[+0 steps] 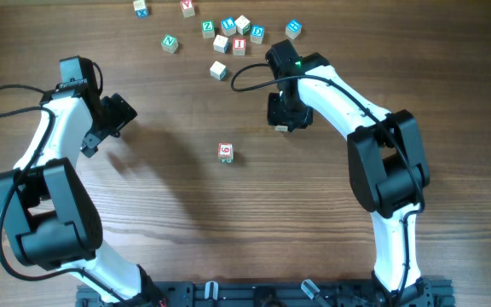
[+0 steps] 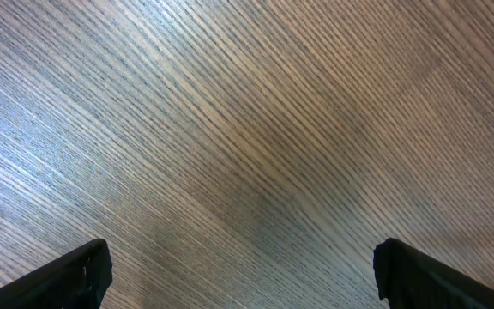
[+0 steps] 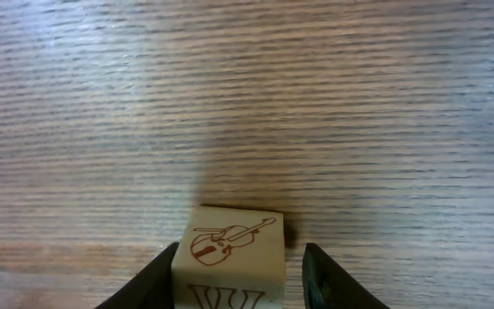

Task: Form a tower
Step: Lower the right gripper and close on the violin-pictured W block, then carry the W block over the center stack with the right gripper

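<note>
The left claw [image 2: 243, 266] hangs spread wide over bare table [image 2: 247, 129], nothing between its fingers. Over on the other side, the right claw [image 3: 238, 257] straddles a pale cube with a red violin drawing [image 3: 230, 242]. One finger [image 3: 157, 279] lies against the cube, while a thin dark gap shows at the other, so I cannot tell whether it is really gripped. The tower [image 1: 225, 153] stands alone mid-table, red number on top, well apart from both claws; how many cubes high, I can't tell. Loose letter cubes [image 1: 221, 43] lie scattered near the far edge.
</note>
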Robot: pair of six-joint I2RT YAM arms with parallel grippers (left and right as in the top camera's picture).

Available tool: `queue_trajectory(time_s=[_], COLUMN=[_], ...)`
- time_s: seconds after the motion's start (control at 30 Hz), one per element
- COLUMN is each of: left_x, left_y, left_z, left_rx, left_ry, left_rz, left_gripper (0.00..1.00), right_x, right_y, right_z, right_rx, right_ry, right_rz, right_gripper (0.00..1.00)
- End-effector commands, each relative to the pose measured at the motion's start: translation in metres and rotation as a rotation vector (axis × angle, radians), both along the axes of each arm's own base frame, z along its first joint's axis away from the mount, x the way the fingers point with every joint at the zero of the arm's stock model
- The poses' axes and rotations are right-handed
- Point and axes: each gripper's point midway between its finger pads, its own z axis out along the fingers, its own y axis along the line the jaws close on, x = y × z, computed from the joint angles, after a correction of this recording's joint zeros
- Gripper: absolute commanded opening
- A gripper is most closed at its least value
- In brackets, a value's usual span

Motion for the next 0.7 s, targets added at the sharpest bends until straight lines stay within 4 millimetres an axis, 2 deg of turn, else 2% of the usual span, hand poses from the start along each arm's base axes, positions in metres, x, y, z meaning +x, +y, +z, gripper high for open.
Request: queue_trajectory(time_s=[0.0,0.17,0.37,0.47,0.57,0.67], left_x=[0.004,0.004,0.004,0.004,0.004,0.004], left_y=[0.004,0.004,0.004,0.004,0.004,0.004], left_z=[0.01,0.01,0.01,0.01,0.01,0.01], left_rx=[0.007,0.007,0.007,0.007,0.007,0.007], left_ry=[-0.028,-0.028,-0.028,-0.028,-0.028,-0.028], left_rz=[-0.001,-0.001,-0.001,-0.001,-0.001,-0.001], left_gripper=[1.0,1.0,1.0,1.0,1.0,1.0], right_x=[0.002,0.009,0.008,0.007,0.007,0.008], right_y=[-0.02,-0.016,-0.012,-0.011,-0.009,-0.009], right_z=[0.001,0.009,0.01,0.01,0.01,0.017], right_rx=[-0.122,-0.114,-0.086,-0.08,-0.074,-0.069], right_ry=[-0.028,-0.047,-0.038,-0.035,-0.031,-0.041], right_rz=[-0.021,0.012,0.002,0.003,0.004,0.007], right_gripper=[0.45,0.45,0.44,0.32,0.31,0.25])
